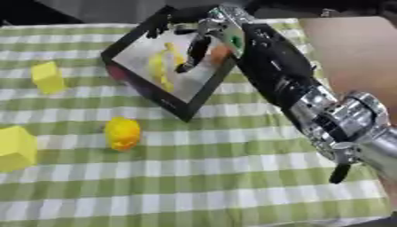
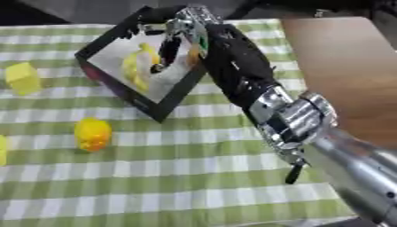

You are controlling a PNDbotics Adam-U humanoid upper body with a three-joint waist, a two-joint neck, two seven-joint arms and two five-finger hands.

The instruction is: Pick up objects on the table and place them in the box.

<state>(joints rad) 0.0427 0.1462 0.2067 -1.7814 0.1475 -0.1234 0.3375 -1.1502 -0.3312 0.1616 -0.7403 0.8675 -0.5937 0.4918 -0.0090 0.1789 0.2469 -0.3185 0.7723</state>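
1. The surface (image 1: 194,177) under my reach wears a green-and-white checked cloth.
2. The black box (image 1: 147,91) sits at its far side, a yellow thing (image 1: 159,66) lying inside.
3. My right hand (image 1: 203,37) hangs over the box, fingers (image 1: 195,52) pointing mostly sideways, relaxed, holding nothing I can make out.
4. One yellow block (image 1: 15,148) lies at the left edge.
5. A smaller yellow block (image 1: 48,77) lies left of the box.
6. A round yellow thing lies near the box's front corner.

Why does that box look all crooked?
The black box sits turned cornerwise to the green checked cloth, but lies flat. The right hand reaches into it. Nothing looks spilled or broken.
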